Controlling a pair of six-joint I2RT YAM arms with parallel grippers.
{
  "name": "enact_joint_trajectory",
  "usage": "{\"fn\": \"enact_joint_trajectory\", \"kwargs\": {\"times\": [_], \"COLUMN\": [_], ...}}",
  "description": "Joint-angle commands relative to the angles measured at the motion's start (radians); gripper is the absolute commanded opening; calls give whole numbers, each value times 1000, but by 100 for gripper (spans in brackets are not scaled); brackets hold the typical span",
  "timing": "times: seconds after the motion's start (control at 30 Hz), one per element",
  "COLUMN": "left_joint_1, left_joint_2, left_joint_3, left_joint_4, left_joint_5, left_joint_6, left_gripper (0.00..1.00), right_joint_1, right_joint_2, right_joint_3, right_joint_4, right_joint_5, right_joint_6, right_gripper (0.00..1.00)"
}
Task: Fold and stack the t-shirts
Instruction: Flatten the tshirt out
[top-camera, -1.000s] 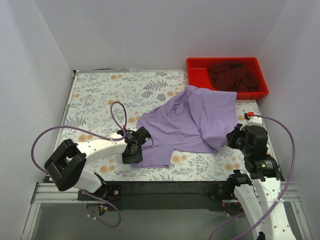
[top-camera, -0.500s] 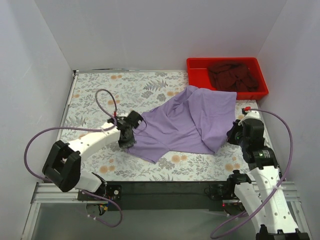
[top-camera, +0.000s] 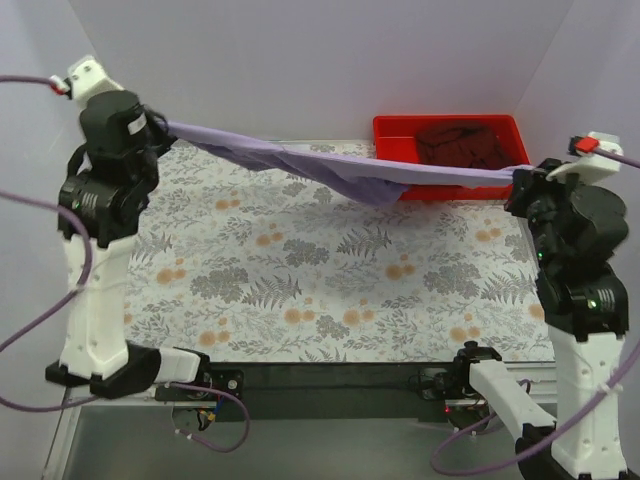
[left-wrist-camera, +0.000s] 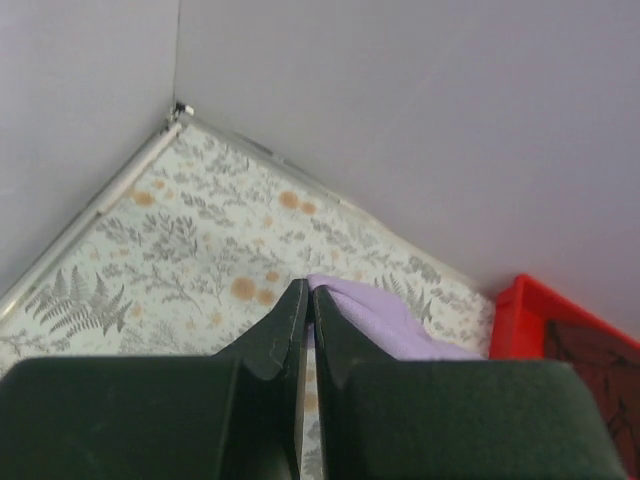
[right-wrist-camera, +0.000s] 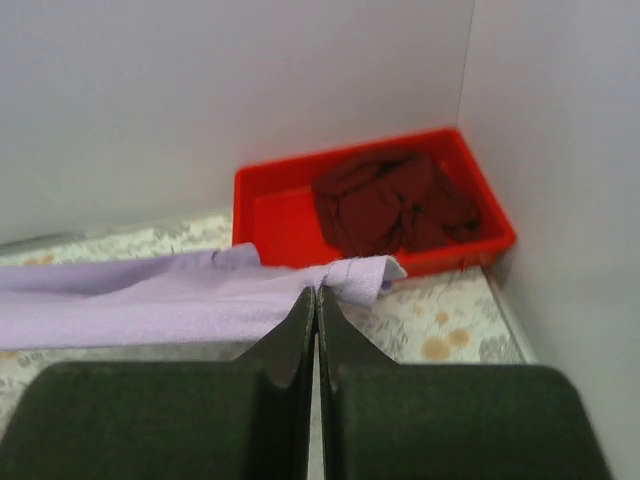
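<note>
Lavender t-shirt (top-camera: 345, 172) hung stretched above the floral table (top-camera: 300, 270); I had left gripper (top-camera: 160, 126) and right gripper (top-camera: 516, 176) pinched tight on its ends.

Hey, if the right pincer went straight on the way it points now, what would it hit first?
Past the purple shirt it is shut on, the right pincer would probably meet the back wall first, higher than the red tray. Depth is hard to judge here.
</note>
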Motion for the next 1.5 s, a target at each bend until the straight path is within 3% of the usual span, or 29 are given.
{"fn": "enact_joint_trajectory", "kwargs": {"times": [0.0, 0.07, 0.17, 0.33, 0.53, 0.6, 0.63, 0.67, 0.73, 0.77, 0.8, 0.83, 0.9, 0.97, 1.17, 1.47], "left_joint_1": [7, 9, 7, 7, 7, 7, 7, 7, 7, 7, 7, 7, 7, 9, 50, 85], "left_joint_2": [-260, -352, -437, -412, -370, -351, -356, -360, -375, -374, -368, -356, -270, -181, 138, 368], "left_joint_3": [-52, -113, -73, 69, 57, -56, -248, -343, -513, -749, -752, -882, -968, -1021, -977, -793], "left_joint_4": [124, 195, 231, 212, 252, 263, 310, 310, 420, 497, 540, 583, 671, 715, 781, 755], "left_joint_5": [-98, -88, -54, -22, 14, 38, 78, 78, 95, 106, 107, 118, 142, 144, 191, 287], "left_joint_6": [120, 153, 191, 246, 269, 274, 241, 240, 219, 207, 203, 200, 193, 179, 144, 139], "left_gripper": [0, 0, 0, 0, 0, 0, 0, 0, 0, 0, 0, 0, 0, 0, 0, 0], "right_joint_1": [0, 0, 2, 3, 11, 11, 9, 9, 11, 9, 11, 11, 9, 9, 0, -57], "right_joint_2": [-114, -168, -223, -231, -175, -161, -141, -141, -138, -121, -109, -92, -22, 43, 322, 588], "right_joint_3": [123, 174, 232, 339, 363, 291, 102, 100, -119, -262, -322, -391, -538, -597, -673, -547], "right_joint_4": [31, 30, 22, 13, 14, 20, 49, 66, 124, 213, 214, 252, 374, 483, 730, 781], "right_joint_5": [26, 11, 0, -9, 5, -9, -38, -36, -35, -39, -41, -40, -6, 17, 60, 59], "right_joint_6": [-106, -133, -169, -214, -219, -211, -197, -197, -176, -163, -159, -153, -124, -104, -90, -136], "right_gripper": [1, 1, 1, 1, 1, 1, 1, 1, 1, 1, 1, 1, 1, 1, 1, 1]}}
